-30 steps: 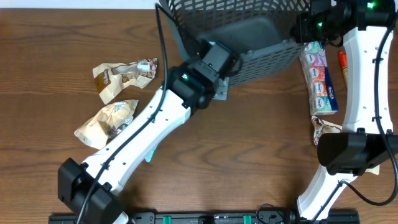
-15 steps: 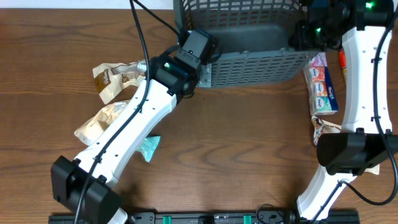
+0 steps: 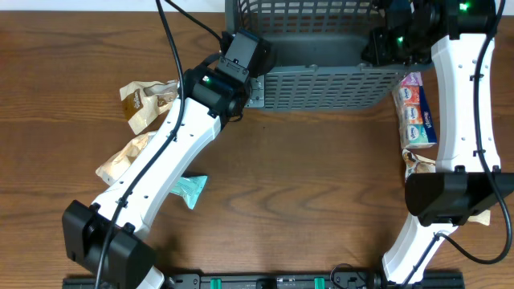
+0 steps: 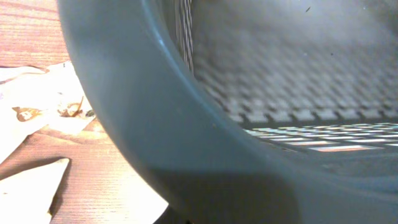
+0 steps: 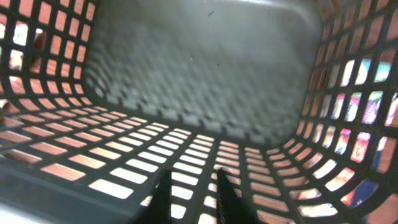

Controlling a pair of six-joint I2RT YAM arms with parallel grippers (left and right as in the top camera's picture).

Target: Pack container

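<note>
The container [image 3: 321, 88], a dark grey-blue latticed basket, stands at the back middle of the table. My left gripper [image 3: 250, 87] is at its front left corner and shut on the rim. The rim [image 4: 124, 93] fills the left wrist view and hides the fingers. My right gripper [image 3: 384, 48] is near the basket's right wall, holding nothing. In the right wrist view its two fingers [image 5: 193, 199] hang close together in front of the lattice, and the basket's solid bottom [image 5: 205, 62] looks empty.
Two crumpled cream-and-brown snack packets [image 3: 152, 100] [image 3: 132, 156] lie left of the basket, both showing in the left wrist view [image 4: 31, 99]. A teal packet [image 3: 189, 189] lies under the left arm. A colourful long pack [image 3: 416, 108] and another packet [image 3: 418, 164] lie at the right.
The basket swung from a skewed, tilted pose to square against the table's back. My left gripper moved left and back with its corner, uncovering the teal packet. The right gripper stayed near the right wall.
</note>
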